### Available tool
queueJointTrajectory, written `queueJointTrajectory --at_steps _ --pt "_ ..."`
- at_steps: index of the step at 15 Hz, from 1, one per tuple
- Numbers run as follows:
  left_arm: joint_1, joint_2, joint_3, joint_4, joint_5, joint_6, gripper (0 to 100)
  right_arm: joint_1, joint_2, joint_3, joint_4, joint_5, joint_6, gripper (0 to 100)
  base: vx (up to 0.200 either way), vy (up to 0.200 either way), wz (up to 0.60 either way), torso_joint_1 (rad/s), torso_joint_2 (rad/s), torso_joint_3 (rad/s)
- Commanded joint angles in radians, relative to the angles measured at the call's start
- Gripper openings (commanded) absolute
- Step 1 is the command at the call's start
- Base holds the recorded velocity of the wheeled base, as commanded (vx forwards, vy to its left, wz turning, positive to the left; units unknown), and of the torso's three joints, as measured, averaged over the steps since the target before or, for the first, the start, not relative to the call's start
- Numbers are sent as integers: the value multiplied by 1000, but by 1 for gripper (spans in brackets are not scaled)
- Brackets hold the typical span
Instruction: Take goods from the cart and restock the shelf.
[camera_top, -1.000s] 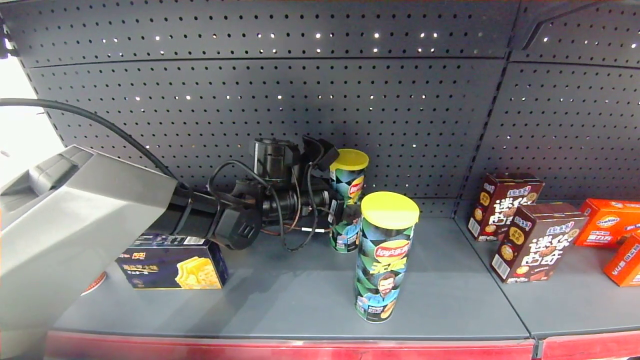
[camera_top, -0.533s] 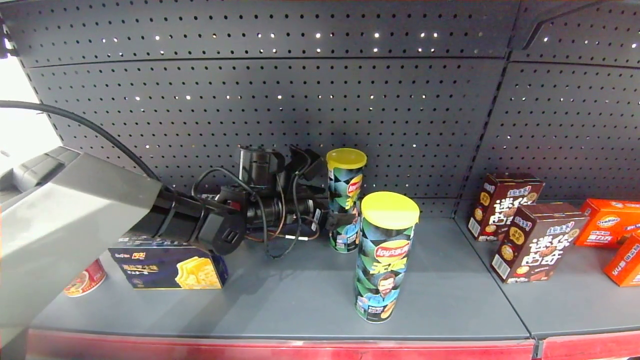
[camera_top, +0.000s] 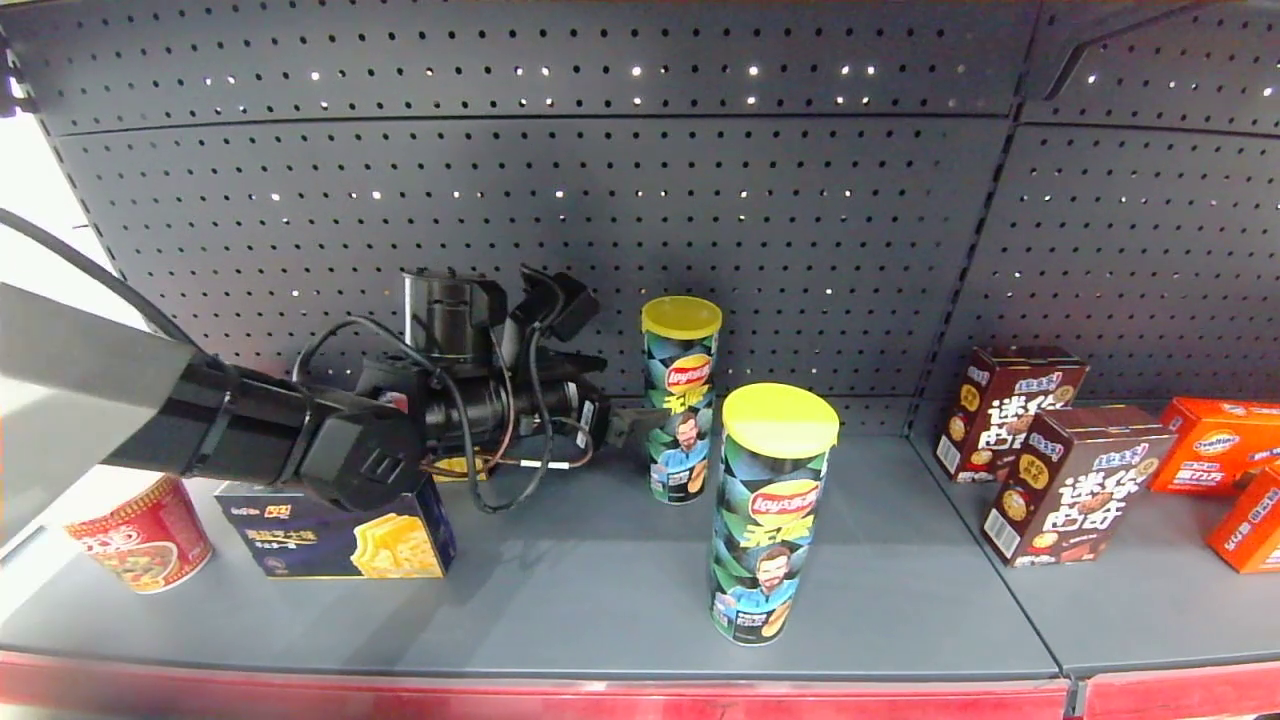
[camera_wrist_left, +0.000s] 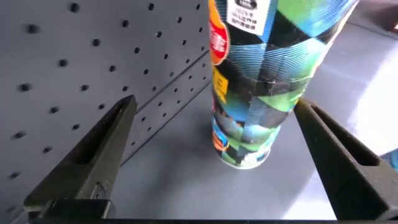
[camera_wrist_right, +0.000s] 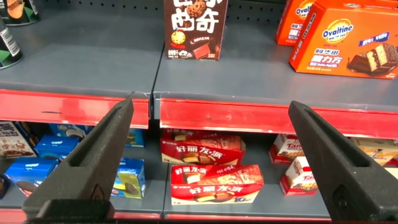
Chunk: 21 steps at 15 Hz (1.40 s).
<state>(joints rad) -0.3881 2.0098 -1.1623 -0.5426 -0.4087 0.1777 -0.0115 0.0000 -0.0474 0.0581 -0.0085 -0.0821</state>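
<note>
The left end effector (camera_top: 620, 418) lies low over the shelf (camera_top: 600, 590) near its pegboard back (camera_top: 600, 200), fingers spread wide and holding nothing. In the left wrist view the left end effector (camera_wrist_left: 214, 106) has its two fingers (camera_wrist_left: 93, 168) apart on either side of the rear chips can (camera_wrist_left: 261, 81), which stands upright just beyond the tips, clear of both. From the left of the head view, a red noodle cup (camera_top: 140, 535) stands at the shelf's end, with a dark blue cracker box (camera_top: 340, 535) beside it under the arm. Next comes the rear chips can (camera_top: 682, 400), upright with a yellow lid, close to the back panel. The front chips can (camera_top: 770, 515), also upright, stands nearer the shelf's edge and a little to the right, apart from the rear one. On the next shelf section stand two brown cookie boxes (camera_top: 1005, 410), then orange boxes (camera_top: 1215, 445) at the far right. The right end effector (camera_wrist_right: 210, 109) is wide open and empty, facing the red shelf edge (camera_wrist_right: 249, 115), with red boxes (camera_wrist_right: 211, 168) on the lower shelf behind it.
</note>
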Motion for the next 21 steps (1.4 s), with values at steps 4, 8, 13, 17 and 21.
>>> queueJointTrajectory --at_steps 4,8,13,17,21 --pt "5 -171 105 1 2 -7 100 -1 0 0 0 -1 1 100 0 0 0 0 0 0" --pt "17 -276 113 13 34 -12 100 -1 0 0 0 1 -1 100 0 0 0 0 0 0" --pt "15 -479 162 3 148 -119 100 1 0 0 0 1 -1 100 0 0 0 0 0 0" --pt "17 -691 314 12 223 -121 100 -1 0 0 -1 1 -5 100 0 0 0 0 0 0" --pt "18 -924 469 38 332 -116 100 -1 0 0 0 -1 -7 100 0 0 0 0 0 0"
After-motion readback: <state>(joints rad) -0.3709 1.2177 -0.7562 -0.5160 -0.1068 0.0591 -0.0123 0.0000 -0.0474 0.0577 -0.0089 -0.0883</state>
